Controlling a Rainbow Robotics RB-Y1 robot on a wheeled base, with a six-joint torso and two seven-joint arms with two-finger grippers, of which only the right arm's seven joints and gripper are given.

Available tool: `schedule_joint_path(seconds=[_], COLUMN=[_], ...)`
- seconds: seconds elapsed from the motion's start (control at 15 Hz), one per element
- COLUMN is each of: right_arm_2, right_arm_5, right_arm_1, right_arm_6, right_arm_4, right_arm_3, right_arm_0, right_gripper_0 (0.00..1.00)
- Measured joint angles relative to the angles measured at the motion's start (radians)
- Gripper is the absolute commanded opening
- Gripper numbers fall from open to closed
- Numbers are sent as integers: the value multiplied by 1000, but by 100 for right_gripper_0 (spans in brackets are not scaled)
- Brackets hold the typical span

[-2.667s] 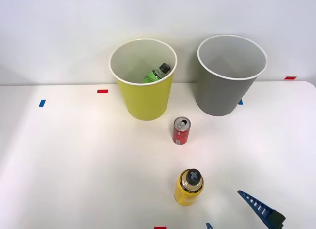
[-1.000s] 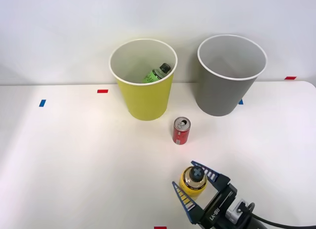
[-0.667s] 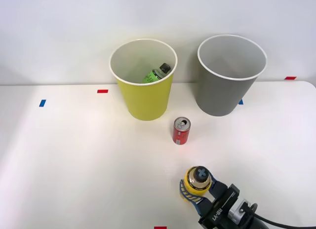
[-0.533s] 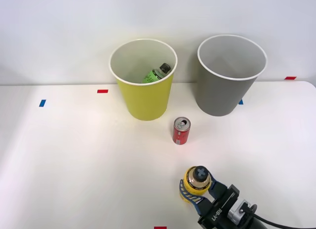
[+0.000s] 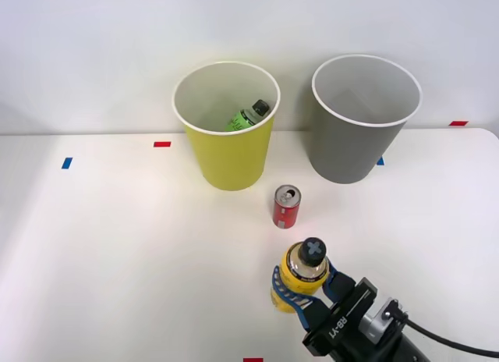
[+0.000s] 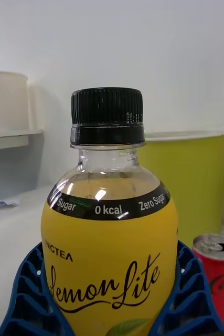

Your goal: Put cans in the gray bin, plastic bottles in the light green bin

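Can (image 5: 286, 206) stands between bottle (image 5: 300, 275) and bins.

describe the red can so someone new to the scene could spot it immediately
On the white table, find the light green bin and gray bin at the back. The red can stands upright just in front of the gap between them. It is short with a silver top, unlike the yellow bottle in the claw.
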Motion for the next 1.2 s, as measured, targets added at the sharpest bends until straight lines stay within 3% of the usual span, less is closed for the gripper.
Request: schedule_joint_path(seconds=[0.2,0.4,0.67,1.2], right_arm_2=[-52,-121,-139,-303], right_arm_5=[180,336,388,826], right_arm_1=[13,70,169,370], right_arm_6=[-14,-38,-58,-74], right_arm_4=[-9,-34,-117,-132], right_arm_3=[-134,-247,-253,-254], right_arm_0=[-2,-43,-162,-452], right_gripper_0=[0,0,0,0])
